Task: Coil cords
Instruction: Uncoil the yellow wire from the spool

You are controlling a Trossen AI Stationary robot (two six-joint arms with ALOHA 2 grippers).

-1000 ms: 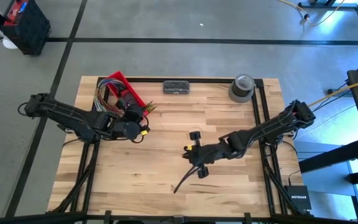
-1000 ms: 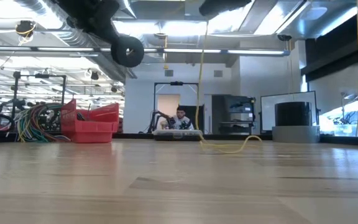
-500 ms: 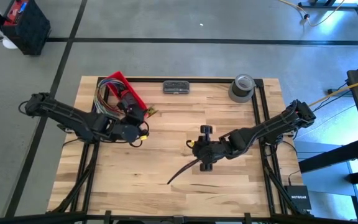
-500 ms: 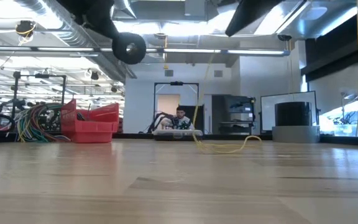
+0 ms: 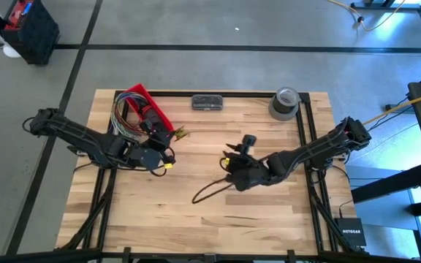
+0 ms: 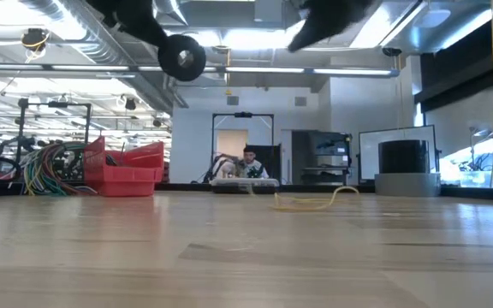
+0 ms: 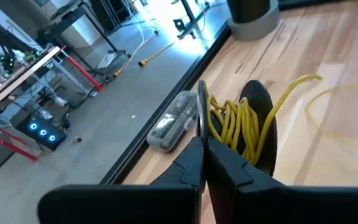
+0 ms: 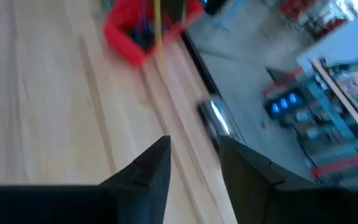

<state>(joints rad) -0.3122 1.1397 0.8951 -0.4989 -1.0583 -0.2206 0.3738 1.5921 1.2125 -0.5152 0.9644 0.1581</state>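
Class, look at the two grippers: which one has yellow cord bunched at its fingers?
The left gripper: it is shut, with loops of cord gathered against its fingers. The right gripper is open with nothing between its fingers.

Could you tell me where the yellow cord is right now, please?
In the left wrist view, a coiled bundle of the cord sits pinched in the left gripper, left of table centre near the red bin.

Left hand [image 5: 165,162] near red bin [image 5: 143,107]; right hand [image 5: 234,162] mid-table; cord [image 5: 209,191] trailing below it.
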